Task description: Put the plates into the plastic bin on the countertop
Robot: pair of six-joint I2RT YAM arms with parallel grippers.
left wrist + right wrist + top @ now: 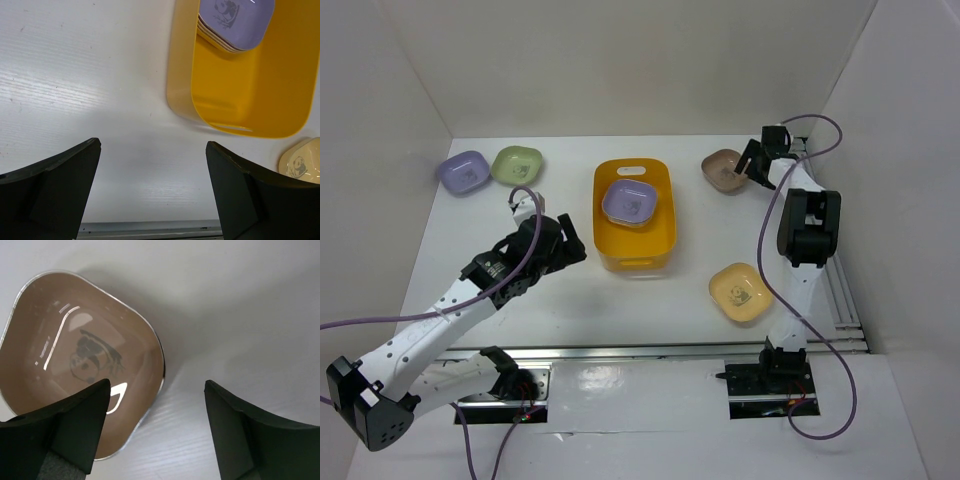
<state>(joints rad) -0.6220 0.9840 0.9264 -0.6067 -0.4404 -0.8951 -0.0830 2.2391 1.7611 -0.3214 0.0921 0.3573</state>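
Note:
The yellow-orange plastic bin [635,215] [250,95] stands mid-countertop with a lilac plate [629,204] [237,20] on top of a stack inside it. Loose plates lie around it: lilac [463,171] and green [516,164] at the back left, brown [724,170] [75,365] at the back right, pale yellow [739,292] [300,162] at the front right. My right gripper [757,165] [156,412] hangs open over the brown plate's right rim, one finger over the plate, the other over bare countertop. My left gripper [570,250] [152,172] is open, empty, left of the bin's near end.
White walls enclose the white countertop [570,300] on three sides. A metal rail [650,352] runs along the near edge by the arm bases. The right arm's cable [825,135] loops near the right wall.

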